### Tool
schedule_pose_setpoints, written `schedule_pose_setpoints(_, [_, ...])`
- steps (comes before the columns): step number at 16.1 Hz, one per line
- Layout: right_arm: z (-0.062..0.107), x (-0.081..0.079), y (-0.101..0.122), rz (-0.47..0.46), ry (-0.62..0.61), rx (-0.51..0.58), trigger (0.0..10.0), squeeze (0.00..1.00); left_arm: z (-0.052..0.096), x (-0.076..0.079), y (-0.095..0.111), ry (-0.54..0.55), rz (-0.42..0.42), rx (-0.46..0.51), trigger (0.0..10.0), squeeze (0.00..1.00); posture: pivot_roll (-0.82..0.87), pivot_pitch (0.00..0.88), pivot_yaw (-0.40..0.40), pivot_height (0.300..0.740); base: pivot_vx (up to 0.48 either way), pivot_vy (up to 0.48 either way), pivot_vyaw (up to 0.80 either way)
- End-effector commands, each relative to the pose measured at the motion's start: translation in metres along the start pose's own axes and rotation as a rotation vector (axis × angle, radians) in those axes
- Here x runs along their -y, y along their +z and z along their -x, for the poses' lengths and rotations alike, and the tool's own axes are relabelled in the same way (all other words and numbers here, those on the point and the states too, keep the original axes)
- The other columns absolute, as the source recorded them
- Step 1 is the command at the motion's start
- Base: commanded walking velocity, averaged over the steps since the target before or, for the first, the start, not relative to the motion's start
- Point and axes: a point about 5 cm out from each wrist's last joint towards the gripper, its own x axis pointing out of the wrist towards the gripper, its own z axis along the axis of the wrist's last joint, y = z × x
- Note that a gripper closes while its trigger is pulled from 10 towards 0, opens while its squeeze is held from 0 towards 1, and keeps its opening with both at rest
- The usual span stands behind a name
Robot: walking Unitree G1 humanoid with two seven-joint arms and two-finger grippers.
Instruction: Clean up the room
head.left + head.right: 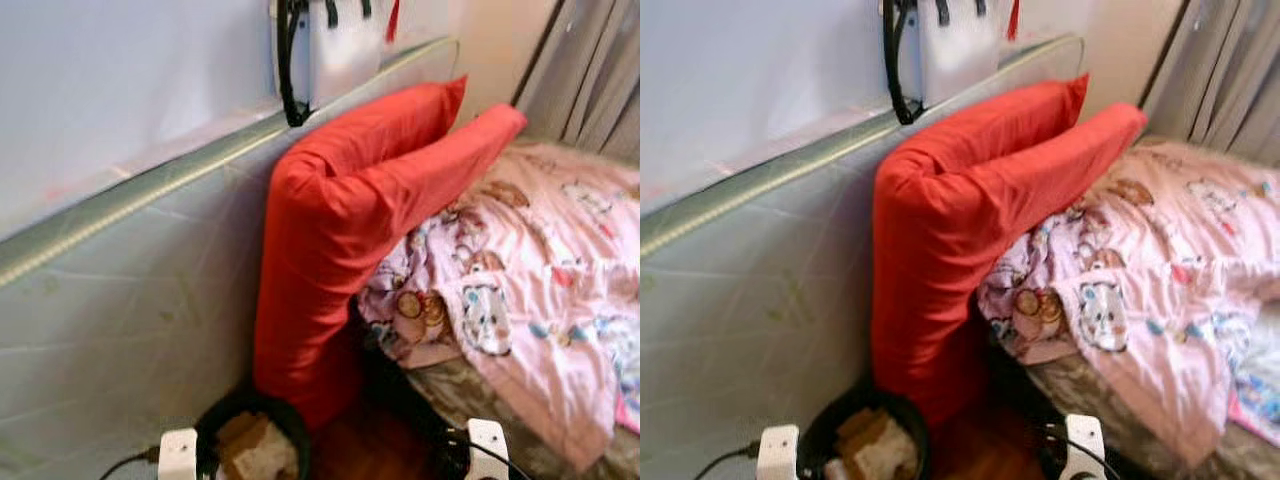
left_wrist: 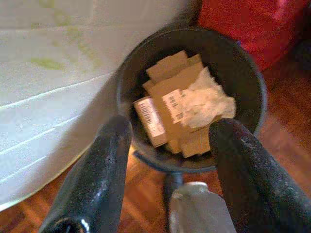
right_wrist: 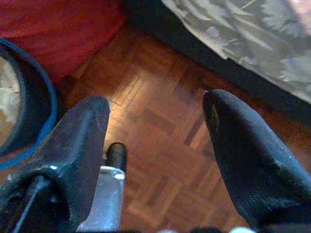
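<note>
Dark round bin (image 2: 243, 73) on the parquet floor (image 3: 160, 160) at near left, holding cardboard pieces (image 2: 170, 102) and crumpled paper (image 2: 206, 102), just beside the red pillow (image 1: 330, 230) leaning on the grey mattress (image 1: 110, 300). Left gripper (image 2: 167, 141) above the bin, fingers apart, empty. Right gripper (image 3: 155, 131) over bare floor, fingers apart. Pink blanket (image 1: 540, 270) rumpled on the bed at right.

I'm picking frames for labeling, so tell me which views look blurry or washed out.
Left eye view: soft throughout, wall washed out pale. Right eye view: same softness. Left wrist view: bin contents fairly sharp, left tool blurred up close. Right wrist view: floor clear, right tool soft.
</note>
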Motion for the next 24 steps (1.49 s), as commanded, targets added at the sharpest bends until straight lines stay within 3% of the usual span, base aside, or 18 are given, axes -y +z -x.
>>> schedule_pose_setpoints(1, [-0.0005,-0.0014,0.0011,-0.006,0.002,0.002,10.0,0.0,0.0011,-0.0025,-0.004,0.003,-0.016,-0.02,10.0,0.0,0.05,0.0,-0.037,0.74,0.0,-0.405,-0.49])
schedule_pose_setpoints(4, [-0.0006,-0.0018,0.0016,0.002,0.01,0.004,10.0,0.0,0.0008,-0.002,-0.0034,0.004,-0.019,-0.018,10.0,0.0,0.05,0.0,-0.039,0.74,0.0,-0.407,-0.63])
schedule_pose_setpoints(12, [-0.0009,-0.0017,0.0039,0.006,0.001,0.017,10.0,0.0,0.0007,-0.0032,-0.0037,0.005,-0.026,-0.026,10.0,0.0,0.05,0.0,-0.033,0.74,0.0,-0.408,0.0])
schedule_pose_setpoints(17, [-0.0009,-0.002,0.0037,0.009,0.0,0.015,10.0,0.0,0.0002,-0.0024,-0.0025,0.002,-0.029,-0.024,10.0,0.0,0.04,0.0,-0.033,0.74,0.0,-0.406,-0.68])
schedule_pose_setpoints(24, [-0.0011,-0.0022,0.0033,0.03,-0.011,0.008,10.0,0.0,0.0004,-0.0046,-0.0034,-0.002,-0.039,-0.032,10.0,0.0,0.02,0.001,-0.016,0.74,0.0,-0.407,-0.22])
